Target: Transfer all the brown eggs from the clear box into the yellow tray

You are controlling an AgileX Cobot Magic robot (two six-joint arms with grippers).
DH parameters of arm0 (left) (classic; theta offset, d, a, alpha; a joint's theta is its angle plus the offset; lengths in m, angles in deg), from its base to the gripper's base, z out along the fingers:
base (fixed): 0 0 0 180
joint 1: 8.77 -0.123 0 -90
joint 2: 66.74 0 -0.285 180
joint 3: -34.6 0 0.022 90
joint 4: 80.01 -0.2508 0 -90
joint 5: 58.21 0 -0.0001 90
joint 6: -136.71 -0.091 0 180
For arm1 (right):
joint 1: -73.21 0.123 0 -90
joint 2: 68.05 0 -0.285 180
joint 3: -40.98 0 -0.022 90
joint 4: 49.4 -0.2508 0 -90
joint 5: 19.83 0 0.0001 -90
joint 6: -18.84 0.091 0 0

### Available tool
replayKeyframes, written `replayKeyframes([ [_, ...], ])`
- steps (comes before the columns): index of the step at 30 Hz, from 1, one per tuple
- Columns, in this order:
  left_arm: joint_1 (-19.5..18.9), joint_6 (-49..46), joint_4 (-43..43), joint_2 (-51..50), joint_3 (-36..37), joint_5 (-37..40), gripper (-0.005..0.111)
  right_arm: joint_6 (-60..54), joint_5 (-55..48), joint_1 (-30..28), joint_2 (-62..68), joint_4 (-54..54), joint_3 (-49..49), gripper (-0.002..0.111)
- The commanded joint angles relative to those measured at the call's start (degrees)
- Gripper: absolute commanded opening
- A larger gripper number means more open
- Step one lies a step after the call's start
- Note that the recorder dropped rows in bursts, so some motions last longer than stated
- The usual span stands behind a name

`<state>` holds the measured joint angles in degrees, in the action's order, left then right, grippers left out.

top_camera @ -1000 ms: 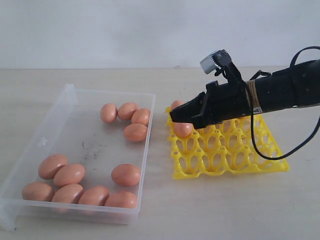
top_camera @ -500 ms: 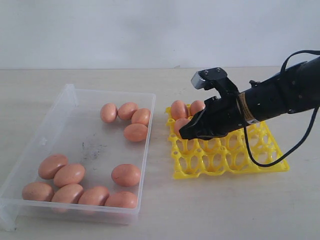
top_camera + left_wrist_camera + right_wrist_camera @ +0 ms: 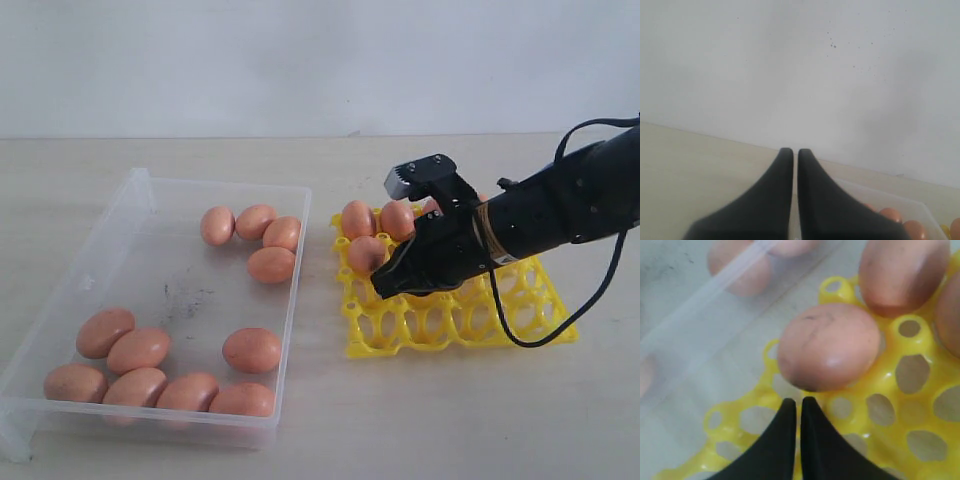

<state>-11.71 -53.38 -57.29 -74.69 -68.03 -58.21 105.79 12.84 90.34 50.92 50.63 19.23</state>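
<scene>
The brown eggs (image 3: 366,254) in the yellow tray (image 3: 455,325) had gained one; the right pincer (image 3: 385,289) had moved down, clenched and empty, leaving eleven in the clear box (image 3: 296,262).

11 brown oval eggs (image 3: 252,350) in clear plastic box (image 3: 220,184); five visible in yellow plastic lattice tray (image 3: 440,335), right gripper (image 3: 384,288) beside one.
</scene>
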Motion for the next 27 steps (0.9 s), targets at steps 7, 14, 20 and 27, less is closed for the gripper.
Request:
replayKeyframes([
  [7,0.24,-0.33,0.28,0.16,-0.15,0.0,0.004,-2.43,-1.66,-0.06,0.94,-0.08,0.17,0.0],
  [14,0.24,-0.33,0.28,0.16,-0.15,0.0,0.004,-1.37,-0.04,-0.06,0.84,-0.08,2.69,0.0],
  [20,0.24,-0.33,0.28,0.16,-0.15,0.0,0.004,2.84,-0.94,-0.06,0.84,-0.08,3.22,0.0],
  [27,0.24,-0.33,0.28,0.16,-0.15,0.0,0.004,3.73,14.33,-0.03,-4.89,-0.08,3.22,0.0],
])
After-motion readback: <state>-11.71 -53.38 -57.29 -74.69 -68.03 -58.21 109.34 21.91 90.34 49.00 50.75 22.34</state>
